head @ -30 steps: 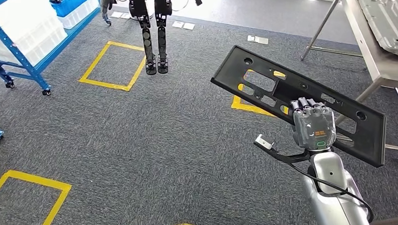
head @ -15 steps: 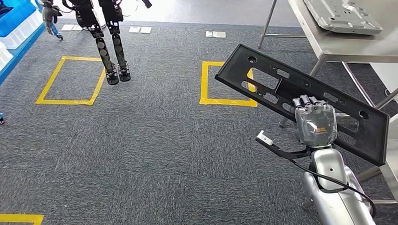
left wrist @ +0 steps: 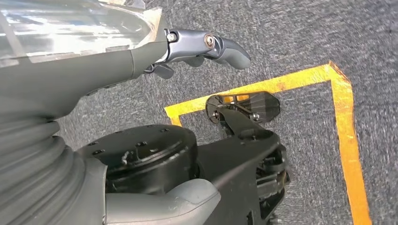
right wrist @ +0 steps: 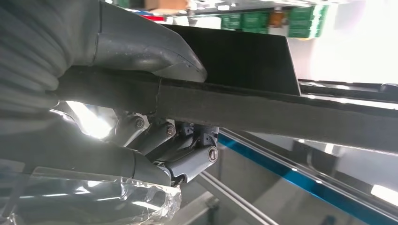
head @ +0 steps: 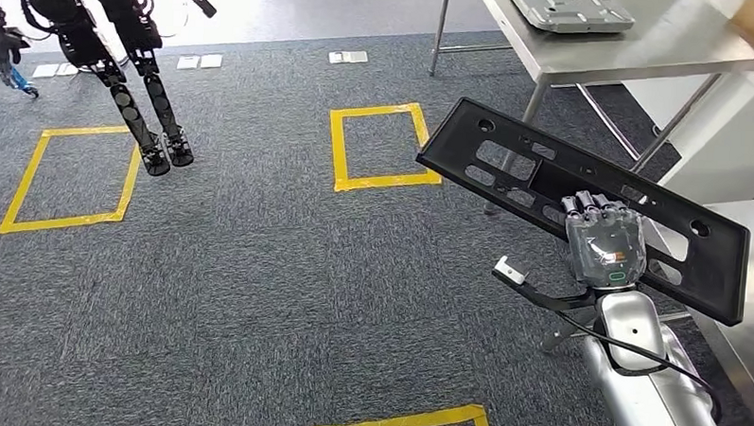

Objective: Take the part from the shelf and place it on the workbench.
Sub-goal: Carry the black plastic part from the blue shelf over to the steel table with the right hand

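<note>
Black perforated plastic panel (head: 582, 196) tilting over grey carpet (head: 258, 266), right hand (head: 604, 242) clamping its near edge, steel workbench (head: 644, 47) standing at one o'clock, left hand (left wrist: 141, 56) hanging empty, fingers loosely apart.

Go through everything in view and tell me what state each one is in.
Black part: off the floor, tilted, held by one edge.
Right hand: gripping the part.
Left hand: holding nothing, fingers apart, over the carpet.
Workbench: holds a grey metal panel.
Other robot: hanging above the carpet.
</note>
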`<state>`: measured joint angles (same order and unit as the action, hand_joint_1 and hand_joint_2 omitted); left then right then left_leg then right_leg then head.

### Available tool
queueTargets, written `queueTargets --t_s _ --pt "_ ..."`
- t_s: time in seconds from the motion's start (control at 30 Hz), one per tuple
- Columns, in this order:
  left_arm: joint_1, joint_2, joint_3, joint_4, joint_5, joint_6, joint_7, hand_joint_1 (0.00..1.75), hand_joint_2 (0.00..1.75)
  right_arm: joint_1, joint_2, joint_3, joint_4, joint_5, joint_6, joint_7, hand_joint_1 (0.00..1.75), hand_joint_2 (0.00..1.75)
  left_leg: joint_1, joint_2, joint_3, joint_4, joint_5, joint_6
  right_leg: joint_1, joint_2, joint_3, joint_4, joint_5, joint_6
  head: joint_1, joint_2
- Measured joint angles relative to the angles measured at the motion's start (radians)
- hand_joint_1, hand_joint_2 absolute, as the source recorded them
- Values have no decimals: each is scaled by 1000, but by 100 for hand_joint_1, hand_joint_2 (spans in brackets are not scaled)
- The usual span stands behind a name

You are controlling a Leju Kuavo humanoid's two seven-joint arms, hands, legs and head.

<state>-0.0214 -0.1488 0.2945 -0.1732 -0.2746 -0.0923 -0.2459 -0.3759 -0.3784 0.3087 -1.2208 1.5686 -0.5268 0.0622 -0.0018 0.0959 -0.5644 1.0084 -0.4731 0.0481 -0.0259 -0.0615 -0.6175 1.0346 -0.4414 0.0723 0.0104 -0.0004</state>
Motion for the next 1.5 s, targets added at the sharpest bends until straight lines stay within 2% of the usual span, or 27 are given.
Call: queueTargets --t_s 0.07,0.13,0.2,0.27,0.33,0.37,0.4,0.5,0.57,0.63,0.7,0.77,0.83,0.87,0.9,0.93,1.0,1.07,1.13,1.17,1.23,1.3,1.33,1.37,1.4,1.43,1.5 --pt "0 1 0 0 -1 0 -1 0 175 3 -1 -4 2 0 0 0 175 175 -5 21 6 3 -7 -12 9 -9 17 -33 9 -12 -2 0" --pt "-2 2 0 0 -1 0 -2 0 175 8 -4 -10 4 0 -1 0 175 175 -1 28 10 5 -15 -22 5 18 15 -35 12 -26 -3 0" --pt "-4 1 0 0 -3 0 -3 0 175 9 -5 -17 6 0 -2 1 175 175 8 -22 -8 52 -50 -31 -2 42 16 -36 16 -42 -6 0" --pt "-2 1 0 0 -4 0 -3 0 175 10 -3 -21 6 0 -3 2 175 175 12 -82 -64 177 -119 -35 0 66 17 -37 17 -55 -11 0" --pt "1 2 0 0 -5 0 -3 0 175 12 0 -21 7 0 -3 3 175 175 12 -98 -124 292 -157 -34 5 95 17 -36 18 -60 -12 0" --pt "1 2 0 0 -6 0 -3 0 175 13 1 -22 9 0 -3 2 175 175 12 -99 -133 300 -147 -31 7 111 17 -36 19 -61 -12 0" --pt "1 2 0 0 -7 0 -3 0 175 14 1 -24 10 0 -3 2 175 175 12 -102 -122 267 -116 -28 9 126 18 -35 19 -61 -12 0" --pt "1 3 0 0 -8 1 -3 0 175 14 1 -30 13 0 -3 3 175 175 13 -156 -36 72 -15 -15 11 167 18 -32 19 -58 -11 0" --pt "1 5 0 0 -9 1 -3 0 175 14 1 -32 15 0 -3 2 175 175 9 -172 -14 24 -2 -12 12 188 11 -32 23 -50 -11 0" --pt "0 4 0 0 -9 1 -3 0 175 17 -1 -37 19 0 -3 2 175 175 6 -145 -11 15 5 -4 11 199 2 -34 27 -38 -11 0" --pt "-2 4 0 0 -10 0 -4 0 175 16 -4 -46 24 0 -3 2 175 175 6 -122 -6 -1 16 10 14 153 -20 -3 11 -33 -8 0" --pt "-1 4 0 0 -10 0 -5 0 175 11 -5 -53 33 0 -3 2 175 175 5 -96 -5 -9 22 17 15 93 -74 103 -40 -34 -4 0" --pt "0 4 0 0 -10 0 -5 0 175 10 -4 -56 48 0 -4 2 175 175 4 -68 -8 -8 22 18 10 77 -132 225 -84 -28 -2 0" --pt "1 4 0 0 -10 0 -4 0 175 11 -3 -57 56 0 -4 2 175 175 4 -54 -9 -8 21 17 6 73 -140 245 -87 -20 -2 0" --pt "1 4 0 0 -10 0 -4 0 175 11 -3 -59 65 0 -5 2 175 175 5 -41 -9 -8 20 15 2 68 -127 224 -76 -9 -2 0" --pt "1 4 0 0 -10 0 -4 0 175 11 -4 -62 71 0 -6 2 175 175 6 -29 -9 -7 18 12 -3 54 -93 164 -53 2 -2 0" --pt "0 4 0 0 -11 0 -4 0 175 8 -3 -67 79 0 -8 2 175 175 3 -6 -8 0 11 1 -5 -2 -15 25 -10 15 -1 0" --pt "1 5 0 0 -11 0 -4 0 175 4 -1 -71 86 0 -11 2 175 175 -3 17 -4 6 2 -12 1 -26 16 -32 9 4 -1 0" --pt "-1 6 0 0 -11 0 -4 0 175 2 0 -73 95 0 -13 -1 175 175 -3 40 1 7 -5 -22 1 5 12 -30 13 -16 -3 0" --pt "-3 6 0 0 -11 0 -4 0 175 0 0 -74 99 -1 -14 -3 175 175 1 36 2 13 -12 -27 -2 19 12 -30 15 -22 -3 0" --pt "-5 6 0 0 -10 1 -4 0 175 -11 1 -76 111 -2 -15 -8 175 175 10 -16 -20 72 -55 -36 -8 44 12 -31 19 -41 -5 0" --pt "-3 6 0 0 -10 1 -4 0 175 -22 7 -76 126 -4 -19 -12 175 175 14 -79 -80 205 -123 -40 -6 70 11 -31 20 -51 -9 0" --pt "-1 6 0 0 -10 2 -3 0 175 -25 11 -76 136 -5 -22 -15 175 175 14 -92 -112 266 -145 -40 -3 84 11 -30 21 -53 -10 0" --pt "0 6 0 0 -10 2 -3 0 175 -27 14 -76 146 -6 -26 -18 175 175 14 -97 -131 298 -148 -38 -1 99 11 -30 21 -54 -10 0" --pt "0 6 0 0 -10 2 -3 0 175 -29 16 -76 157 -7 -29 -21 175 175 14 -99 -132 290 -131 -35 1 113 11 -30 22 -55 -10 0" --pt "1 6 0 0 -10 3 -3 0 175 -32 17 -77 166 -8 -31 -24 175 175 14 -104 -114 245 -97 -30 3 128 11 -29 22 -55 -10 0" --pt "1 7 0 0 -10 3 -4 0 175 -38 18 -77 179 -10 -37 -29 175 175 14 -140 -53 109 -28 -21 4 155 10 -27 24 -53 -10 0"
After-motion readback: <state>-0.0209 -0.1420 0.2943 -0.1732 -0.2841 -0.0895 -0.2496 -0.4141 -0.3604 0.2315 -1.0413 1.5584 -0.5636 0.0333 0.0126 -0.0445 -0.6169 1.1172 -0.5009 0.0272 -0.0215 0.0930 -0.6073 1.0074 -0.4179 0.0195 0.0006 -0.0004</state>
